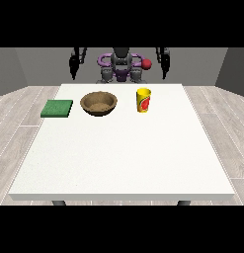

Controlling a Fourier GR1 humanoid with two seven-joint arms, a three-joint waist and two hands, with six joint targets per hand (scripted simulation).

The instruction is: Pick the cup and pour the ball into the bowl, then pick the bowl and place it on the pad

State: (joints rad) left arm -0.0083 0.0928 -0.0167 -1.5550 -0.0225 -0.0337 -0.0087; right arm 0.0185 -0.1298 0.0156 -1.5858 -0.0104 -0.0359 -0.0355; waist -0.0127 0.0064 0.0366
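A yellow cup [143, 100] with a red mark stands upright on the white table [123, 158], right of centre near the far edge. Its inside is hidden, but a red ball shows in the air above the cup. Left of it sits a brown wooden bowl [99, 104], with nothing visible inside. A flat green pad [57, 108] lies further left, near the table's left edge. Both hands hang raised behind the table's far edge, well above and away from the objects: the hand at the view's left [73, 65] and the hand at the view's right [164, 64]. Neither holds anything.
The robot's torso [121, 66] stands behind the far edge, with the red ball beside it in view. Grey plank floor surrounds the table. The wide near half of the table carries nothing.
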